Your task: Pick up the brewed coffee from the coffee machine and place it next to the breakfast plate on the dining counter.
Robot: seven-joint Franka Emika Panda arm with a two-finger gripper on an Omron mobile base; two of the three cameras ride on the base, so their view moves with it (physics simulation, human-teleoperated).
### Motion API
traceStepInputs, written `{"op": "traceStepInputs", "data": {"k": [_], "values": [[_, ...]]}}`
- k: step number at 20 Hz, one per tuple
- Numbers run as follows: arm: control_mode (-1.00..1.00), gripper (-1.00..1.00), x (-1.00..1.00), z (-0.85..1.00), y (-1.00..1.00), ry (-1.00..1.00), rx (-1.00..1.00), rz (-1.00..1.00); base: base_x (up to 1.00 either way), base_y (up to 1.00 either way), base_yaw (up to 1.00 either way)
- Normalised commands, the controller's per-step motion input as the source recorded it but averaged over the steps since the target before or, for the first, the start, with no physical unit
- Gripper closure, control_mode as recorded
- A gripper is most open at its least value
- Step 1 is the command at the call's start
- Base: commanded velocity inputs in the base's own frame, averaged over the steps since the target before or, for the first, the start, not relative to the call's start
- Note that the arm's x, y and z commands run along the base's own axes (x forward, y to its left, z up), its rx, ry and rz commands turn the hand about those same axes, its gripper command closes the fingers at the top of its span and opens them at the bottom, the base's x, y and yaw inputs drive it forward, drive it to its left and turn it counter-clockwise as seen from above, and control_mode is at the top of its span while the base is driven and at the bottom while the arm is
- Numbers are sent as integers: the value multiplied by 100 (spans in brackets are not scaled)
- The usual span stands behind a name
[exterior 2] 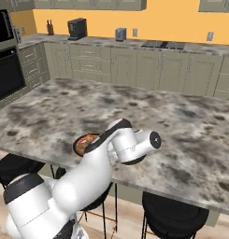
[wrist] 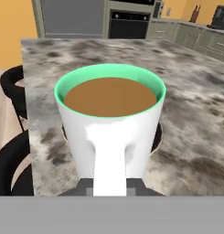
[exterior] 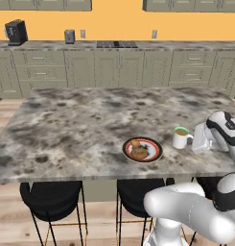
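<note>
The brewed coffee point(exterior: 180, 138), a white mug with a green rim and brown liquid, sits upright low over the dining counter point(exterior: 80, 125), just right of the breakfast plate point(exterior: 142, 149). My gripper point(exterior: 194, 140) reaches in from the right and is shut on the mug's handle. In the hand view the mug point(wrist: 111, 114) is very close, and its white handle runs down between my gripper's point(wrist: 109, 188) dark fingertips point(wrist: 87, 188). In the right base view my arm covers most of the plate point(exterior 2: 82, 143). The coffee machine point(exterior: 16, 32) stands far off on the wall counter at the back left.
Black stools point(exterior: 52, 199) stand under the counter's near edge, which runs close in front of the mug. A wall counter with beige cabinets point(exterior: 119, 67) and a cooktop point(exterior: 117, 44) lies behind. A black oven point(exterior 2: 6, 70) is at the left.
</note>
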Motion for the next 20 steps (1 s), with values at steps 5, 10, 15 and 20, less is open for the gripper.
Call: {"op": "traceStepInputs", "data": {"k": [5,10,15,20], "values": [[-100,100,46,-29,-20,0,0,0,0,0,0],[-100,100,43,-32,-18,0,0,0,0,0,0],[-100,100,21,-40,-12,0,0,0,0,0,0],[-100,100,8,-36,-3,0,0,0,0,0,0]]}}
